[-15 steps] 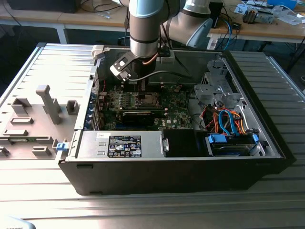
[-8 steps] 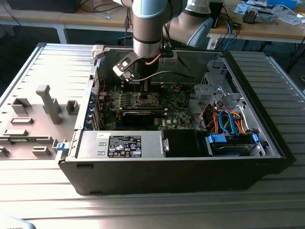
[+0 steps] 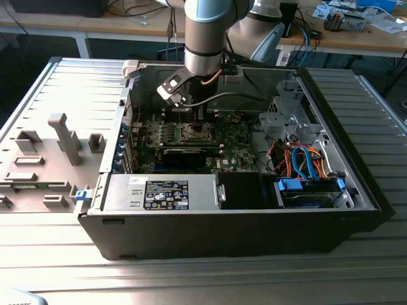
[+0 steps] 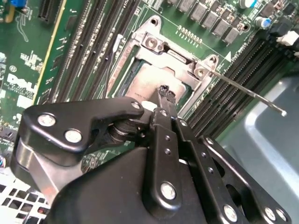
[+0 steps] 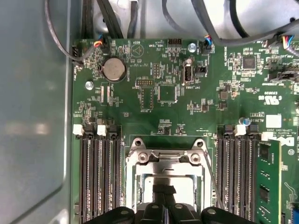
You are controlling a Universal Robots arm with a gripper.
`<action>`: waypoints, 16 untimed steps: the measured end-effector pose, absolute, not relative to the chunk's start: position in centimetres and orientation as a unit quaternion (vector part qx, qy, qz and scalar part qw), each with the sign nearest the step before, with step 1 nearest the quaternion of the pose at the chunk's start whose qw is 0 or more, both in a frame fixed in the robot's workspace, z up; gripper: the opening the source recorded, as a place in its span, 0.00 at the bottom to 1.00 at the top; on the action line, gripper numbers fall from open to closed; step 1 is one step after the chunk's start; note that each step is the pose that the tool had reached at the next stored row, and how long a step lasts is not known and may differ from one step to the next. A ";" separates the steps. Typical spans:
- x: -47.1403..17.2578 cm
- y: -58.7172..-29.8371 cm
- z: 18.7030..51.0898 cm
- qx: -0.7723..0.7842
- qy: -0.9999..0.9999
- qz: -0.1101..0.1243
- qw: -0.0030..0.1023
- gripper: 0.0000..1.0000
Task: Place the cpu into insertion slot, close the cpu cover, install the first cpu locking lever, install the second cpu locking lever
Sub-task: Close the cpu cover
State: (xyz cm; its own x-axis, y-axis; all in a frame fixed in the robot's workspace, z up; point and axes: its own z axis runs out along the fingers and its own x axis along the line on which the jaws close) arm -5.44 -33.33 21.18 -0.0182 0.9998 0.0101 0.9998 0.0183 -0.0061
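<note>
Your gripper (image 4: 164, 91) has its fingers (image 4: 169, 99) pressed together, tips on the cpu (image 4: 145, 84), which sits in the slot (image 5: 130, 182) under the lowered cover (image 4: 170, 56). A lever (image 4: 247, 93) juts free. You can't read the label (image 3: 166, 194). The gripper hides the slot's near half.

An open computer case (image 3: 359, 190) is being borne by a ribbed metal table (image 3: 222, 279). Inside, a round coin battery (image 5: 114, 69) and black memory slots (image 5: 98, 177) are being carried by a green circuit board (image 5: 154, 112). Grey blocks (image 3: 63, 136) are being held at the exterior view's left, beside the case.
</note>
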 end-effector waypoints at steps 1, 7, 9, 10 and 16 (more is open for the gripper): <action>-5.4 -33.3 21.4 -0.701 -0.713 -0.001 0.006 0.11; -5.3 -33.3 22.3 -0.701 -0.713 -0.001 0.006 0.11; -5.3 -33.3 22.6 -0.701 -0.713 -0.001 0.006 0.11; -5.3 -33.3 23.3 -0.701 -0.713 -0.001 0.006 0.11; -5.3 -33.3 24.6 -0.701 -0.713 -0.002 0.006 0.11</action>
State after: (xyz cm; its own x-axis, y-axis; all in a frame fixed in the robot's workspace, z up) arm -5.30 -33.32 24.60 -0.0181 0.9998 0.0114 0.9998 0.0182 -0.0061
